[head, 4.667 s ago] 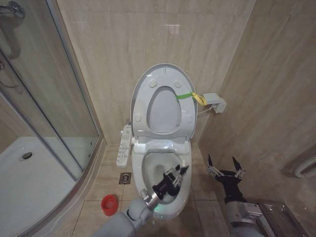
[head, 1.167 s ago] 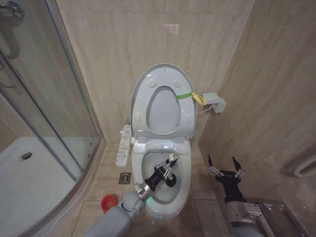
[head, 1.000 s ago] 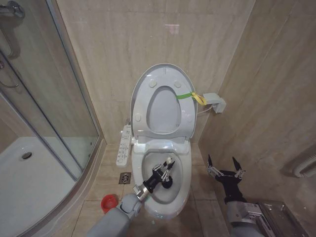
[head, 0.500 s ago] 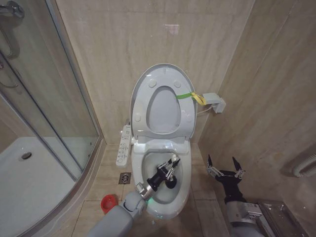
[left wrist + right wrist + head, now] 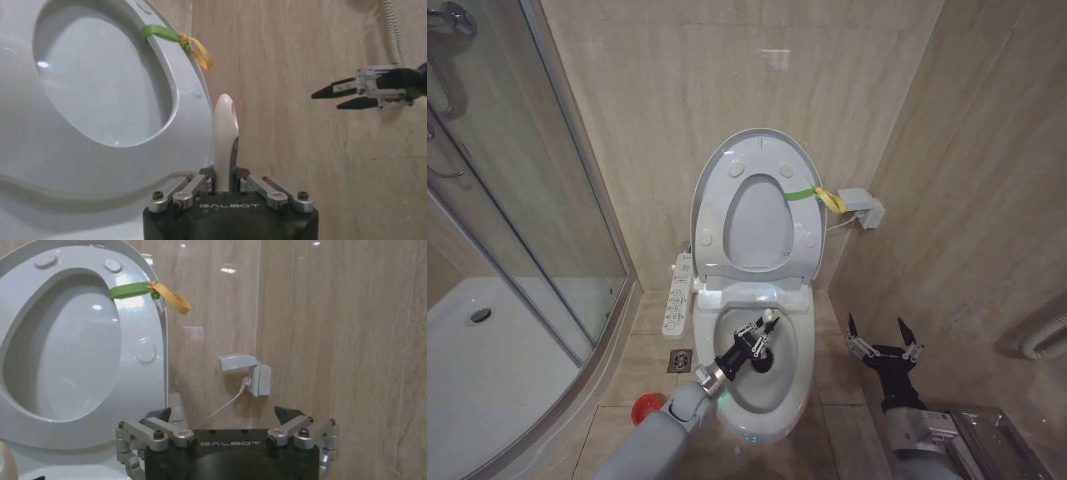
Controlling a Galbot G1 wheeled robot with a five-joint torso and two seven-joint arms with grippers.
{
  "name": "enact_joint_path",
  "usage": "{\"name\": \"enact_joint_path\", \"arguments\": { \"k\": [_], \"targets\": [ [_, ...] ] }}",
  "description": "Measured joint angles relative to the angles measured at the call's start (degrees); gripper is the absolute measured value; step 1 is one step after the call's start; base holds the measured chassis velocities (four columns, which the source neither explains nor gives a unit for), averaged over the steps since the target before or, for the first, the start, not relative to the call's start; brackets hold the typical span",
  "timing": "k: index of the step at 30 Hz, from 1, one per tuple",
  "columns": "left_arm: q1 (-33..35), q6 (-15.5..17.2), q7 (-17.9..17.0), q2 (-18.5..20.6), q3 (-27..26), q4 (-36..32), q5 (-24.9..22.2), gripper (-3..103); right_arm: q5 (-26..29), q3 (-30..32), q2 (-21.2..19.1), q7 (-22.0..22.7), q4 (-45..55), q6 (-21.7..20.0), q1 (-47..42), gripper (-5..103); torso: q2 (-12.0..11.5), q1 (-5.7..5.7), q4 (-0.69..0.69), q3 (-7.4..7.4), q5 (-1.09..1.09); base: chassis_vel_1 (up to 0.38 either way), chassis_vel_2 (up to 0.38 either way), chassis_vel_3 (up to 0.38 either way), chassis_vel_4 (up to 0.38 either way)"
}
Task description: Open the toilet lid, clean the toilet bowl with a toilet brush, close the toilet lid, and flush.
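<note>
The toilet lid (image 5: pixel 752 225) stands raised against the wall together with the seat, a green-and-yellow strap (image 5: pixel 817 195) at its right edge. Below it the toilet bowl (image 5: pixel 799 372) lies open. My left gripper (image 5: pixel 763 330) reaches into the bowl, shut on the toilet brush's thin white handle (image 5: pixel 225 130). The brush's dark head (image 5: pixel 763 362) rests low in the basin. In the left wrist view the left gripper (image 5: pixel 225 177) clamps the handle in front of the lid (image 5: pixel 100 85). My right gripper (image 5: pixel 883 343) hangs open over the floor, right of the toilet, with nothing in it (image 5: pixel 223 415).
A red cup (image 5: pixel 641 409) sits on the floor left of the toilet, partly behind my left arm. The white button panel (image 5: pixel 679 293) juts from the toilet's left side. The glass shower enclosure (image 5: pixel 517 230) fills the left; a wall socket (image 5: pixel 862 208) sits at the right.
My left gripper has shifted a little to the left inside the bowl with the brush in it. The right arm has not moved.
</note>
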Motion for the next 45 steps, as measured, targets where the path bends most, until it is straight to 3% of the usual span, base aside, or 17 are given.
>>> {"name": "enact_joint_path", "arguments": {
  "k": [9,11,12,15,16,22,37,45],
  "targets": [
    [0.08,-0.81,0.93,-0.53,-0.01,5.52,0.05,18,0.0,0.0,0.0,0.01,0.0,0.0,0.0,100,0.05,-0.03,0.08,-0.04,0.08,0.0,0.0,0.0,0.0],
    [0.12,-0.72,0.9,-0.49,-0.21,6.06,0.45,18,0.0,-0.01,0.01,-0.01,0.0,0.0,0.0,100,0.03,-0.03,0.04,-0.02,0.05,0.0,0.0,0.0,0.0],
    [0.12,-0.63,0.81,-0.39,-0.14,5.75,0.79,18,0.0,0.0,0.0,0.0,0.0,0.0,-0.01,100,-0.01,0.02,0.06,0.02,-0.07,0.0,0.0,0.0,0.0],
    [-0.09,-0.18,0.27,-0.17,-0.24,3.84,0.8,18,0.0,0.0,0.0,0.0,0.0,0.0,0.0,100,-0.01,0.01,-0.01,0.01,0.02,0.0,0.0,0.0,0.0],
    [0.01,0.17,-0.03,-0.07,0.33,2.12,0.8,18,0.0,0.01,-0.01,0.01,0.0,0.0,0.0,100,-0.01,0.02,-0.05,0.01,-0.06,0.0,0.0,0.0,0.0],
    [0.78,1.6,-1.24,0.63,2.36,-3.56,0.8,18,0.0,0.0,-0.01,0.0,0.0,0.0,0.0,100,-0.01,0.01,-0.01,0.0,-0.01,0.0,0.0,0.0,0.0],
    [0.41,2.8,-2.36,0.8,2.56,-0.38,2.47,18,0.0,0.0,0.0,0.0,0.0,0.0,0.0,100,0.0,0.0,0.0,-0.01,0.01,0.0,0.0,0.0,0.0],
    [-0.59,2.99,-3.1,0.94,3.73,-5.14,-0.13,18,0.0,0.0,0.0,0.0,0.0,0.0,0.0,100,0.0,0.0,0.0,0.0,0.01,0.0,0.0,0.0,0.0]
  ]
}}
